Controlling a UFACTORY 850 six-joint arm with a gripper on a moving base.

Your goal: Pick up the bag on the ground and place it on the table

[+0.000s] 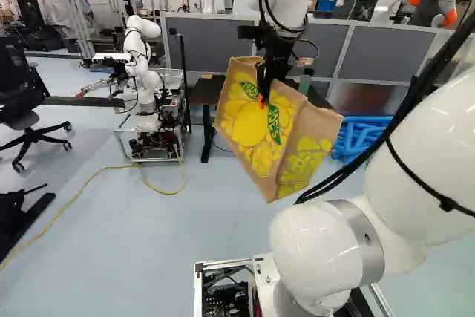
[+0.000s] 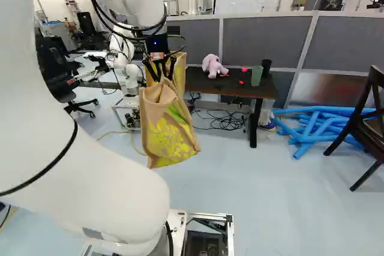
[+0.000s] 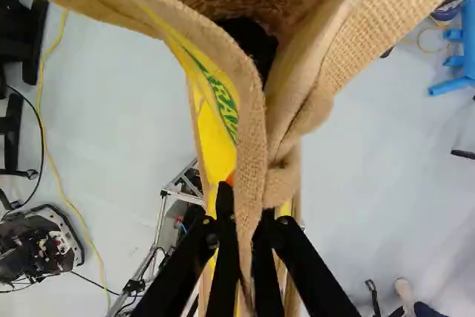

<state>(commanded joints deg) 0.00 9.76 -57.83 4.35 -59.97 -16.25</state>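
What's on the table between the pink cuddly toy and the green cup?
A few small red things lie on the table there, but they're too tiny to name. The right base view shows them.

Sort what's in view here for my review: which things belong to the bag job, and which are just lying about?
Part of the job:
- Burlap bag, held up in the gripper
- Dark table, where it should go

Just lying about:
- Pink plush toy and green cup, both on the table
- Blue tubes
- Yellow cable on the floor
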